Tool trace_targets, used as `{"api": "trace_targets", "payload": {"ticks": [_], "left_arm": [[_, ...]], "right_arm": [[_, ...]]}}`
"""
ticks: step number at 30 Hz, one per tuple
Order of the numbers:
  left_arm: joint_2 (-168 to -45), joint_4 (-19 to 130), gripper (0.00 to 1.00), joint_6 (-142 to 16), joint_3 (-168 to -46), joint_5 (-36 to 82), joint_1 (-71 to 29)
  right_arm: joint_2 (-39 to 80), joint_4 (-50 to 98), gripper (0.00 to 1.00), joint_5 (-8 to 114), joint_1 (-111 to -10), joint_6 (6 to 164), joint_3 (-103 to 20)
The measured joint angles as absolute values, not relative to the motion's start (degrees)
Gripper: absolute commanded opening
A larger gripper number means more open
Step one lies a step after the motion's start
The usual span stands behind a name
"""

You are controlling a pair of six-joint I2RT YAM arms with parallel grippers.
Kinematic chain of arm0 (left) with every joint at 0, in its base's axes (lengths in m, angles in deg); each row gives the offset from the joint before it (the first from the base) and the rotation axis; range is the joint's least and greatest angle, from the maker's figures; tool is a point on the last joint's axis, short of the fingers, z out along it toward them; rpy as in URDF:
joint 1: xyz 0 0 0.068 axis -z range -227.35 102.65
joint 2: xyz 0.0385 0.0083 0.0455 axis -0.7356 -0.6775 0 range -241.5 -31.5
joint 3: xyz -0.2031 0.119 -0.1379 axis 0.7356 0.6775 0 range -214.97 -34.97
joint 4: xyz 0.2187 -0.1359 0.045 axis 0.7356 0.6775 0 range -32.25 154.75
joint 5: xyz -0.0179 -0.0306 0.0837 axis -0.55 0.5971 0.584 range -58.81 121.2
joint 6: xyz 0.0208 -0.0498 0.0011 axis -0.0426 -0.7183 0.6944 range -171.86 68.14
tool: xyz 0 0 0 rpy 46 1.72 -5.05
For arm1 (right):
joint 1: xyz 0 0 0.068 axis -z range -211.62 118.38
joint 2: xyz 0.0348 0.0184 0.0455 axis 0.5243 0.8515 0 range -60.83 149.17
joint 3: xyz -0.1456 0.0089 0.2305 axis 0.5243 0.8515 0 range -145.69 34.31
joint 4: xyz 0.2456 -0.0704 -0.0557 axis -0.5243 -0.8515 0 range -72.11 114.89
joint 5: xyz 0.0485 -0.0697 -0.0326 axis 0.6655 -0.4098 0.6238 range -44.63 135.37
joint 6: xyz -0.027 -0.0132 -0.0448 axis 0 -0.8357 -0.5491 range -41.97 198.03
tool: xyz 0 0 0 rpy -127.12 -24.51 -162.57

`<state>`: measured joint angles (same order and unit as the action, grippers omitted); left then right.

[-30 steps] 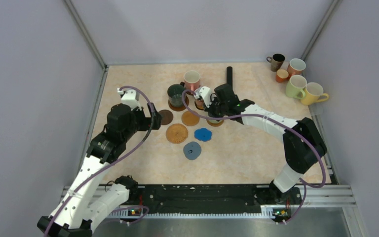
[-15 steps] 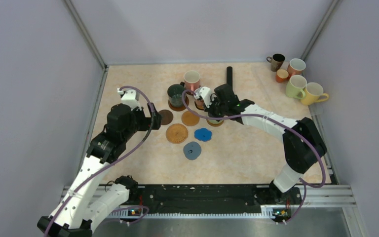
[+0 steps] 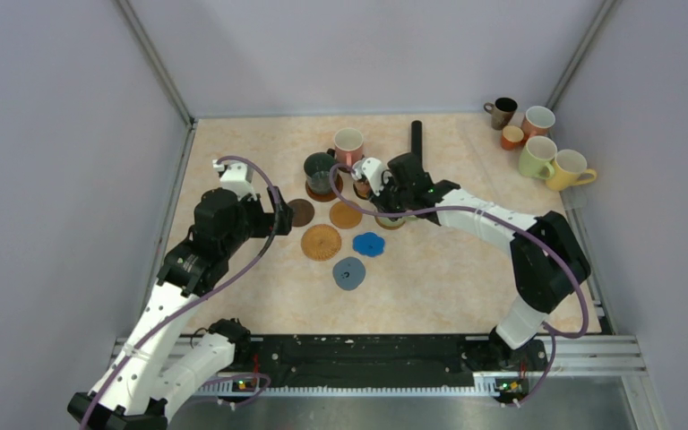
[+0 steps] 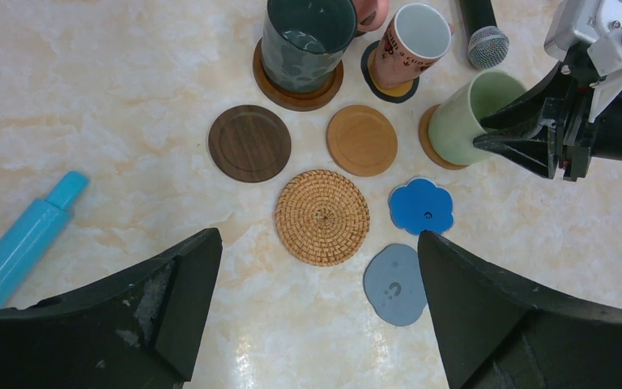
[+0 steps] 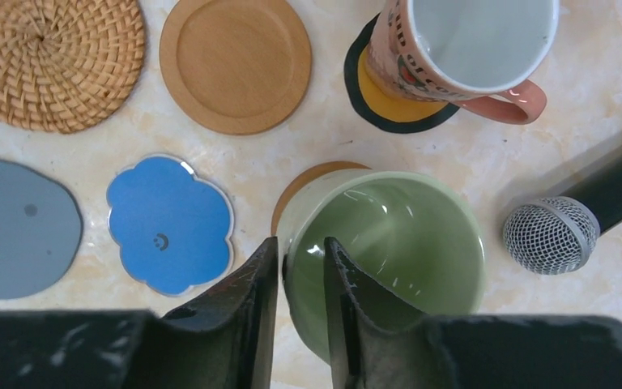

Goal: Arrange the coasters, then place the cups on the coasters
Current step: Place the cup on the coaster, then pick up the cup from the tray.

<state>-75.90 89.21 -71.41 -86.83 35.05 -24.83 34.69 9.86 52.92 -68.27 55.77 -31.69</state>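
Green cup (image 5: 389, 243) on coaster (image 5: 312, 180), right claw (image 5: 301, 247) astride rim

At the black right end effector (image 5: 300, 243), a pale green cup (image 5: 421, 243). Ahead: pink printed cup (image 5: 405, 57) on a black-and-orange coaster (image 5: 389, 105), plain tan coaster (image 5: 235, 65), woven straw coaster (image 5: 53, 57). Left of it: blue flower coaster (image 5: 170, 223), grey-blue coaster (image 5: 16, 227).

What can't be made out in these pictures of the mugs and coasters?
- Right wrist: the pale green ceramic mug hides its round tan coaster except one edge; the mug's handle shows nowhere.
- Right wrist: whether the right gripper pinches the mug's rim or stands clear.
- Left wrist: the light blue cylindrical tube runs off the left edge; its identity is unclear.
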Motion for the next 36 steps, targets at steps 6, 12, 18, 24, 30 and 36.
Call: {"api": "trace_targets", "payload": {"ticks": [6, 12, 18, 24, 30, 36], "left_arm": [[-75.90, 89.21, 0.96, -71.41, -86.83, 35.03, -24.83], [-75.90, 89.21, 0.97, -71.41, -86.83, 35.05, -24.87], [-75.85, 89.23, 0.96, -71.41, -86.83, 35.03, -24.87], [-75.79, 89.23, 0.97, -71.41, -86.83, 34.79, -24.87], [-75.51, 89.21, 0.97, -71.41, -86.83, 34.59, -24.52], [-75.53, 89.21, 0.97, -71.39, -86.83, 34.46, -24.26]], "right_arm": [[34.37, 9.93, 0.69, 52.33, -68.27, 56.32, -32.39], [30.50, 9.14, 0.94, 47.43, -68.07, 60.01, -37.09], [28.09, 10.95, 0.89, 35.61, -62.95, 64.82, -42.31], [29.71, 11.28, 0.62, 23.48, -48.51, 68.19, -42.77], [35.81, 10.97, 0.48, 20.68, -35.52, 69.41, -43.73], [42.80, 10.67, 0.47, 21.69, -30.39, 68.89, -48.30]]}}
